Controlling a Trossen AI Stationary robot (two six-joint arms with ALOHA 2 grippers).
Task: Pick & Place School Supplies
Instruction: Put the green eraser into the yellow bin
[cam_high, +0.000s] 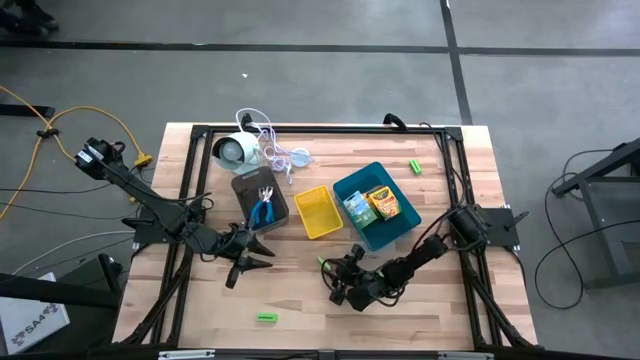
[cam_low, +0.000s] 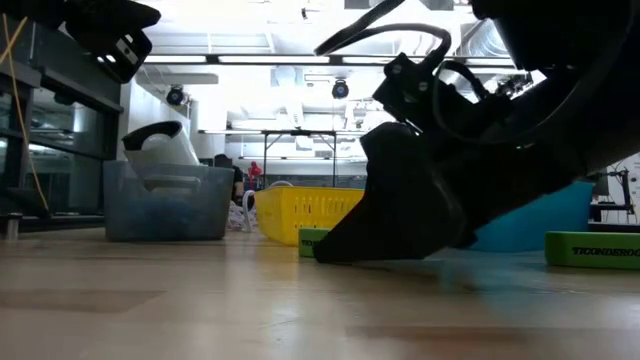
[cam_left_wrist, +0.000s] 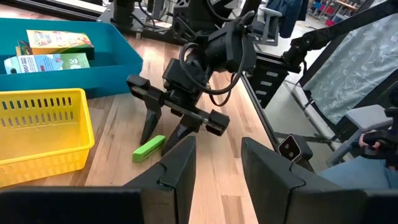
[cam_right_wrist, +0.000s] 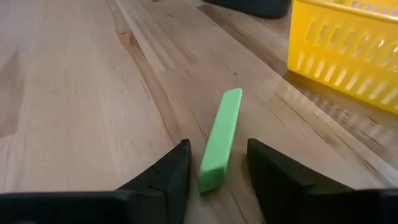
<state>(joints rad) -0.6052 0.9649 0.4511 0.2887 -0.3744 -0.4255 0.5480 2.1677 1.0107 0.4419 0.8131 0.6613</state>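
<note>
Green block (cam_right_wrist: 221, 140): flat on the wooden table (cam_right_wrist: 74, 93), lower centre of the high view, just below the yellow tray (cam_right_wrist: 345, 46). Right gripper (cam_right_wrist: 217, 171): down at the table, fingers apart, straddling the block's near end, not clamped. Left gripper (cam_left_wrist: 214, 165): fingers apart, empty, left of centre. Two more green blocks: lower left, upper right.

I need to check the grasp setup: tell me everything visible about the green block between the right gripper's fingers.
The green block is a slim, bright-green bar with rounded edges, looking like smooth plastic or rubber. It lies flat on the wooden table, in front of the yellow tray and apart from it. The right gripper is lowered around its near end, one dark finger on each side with a small gap showing; neither visibly touches it. Only the table touches the block; it is not lifted.
</note>
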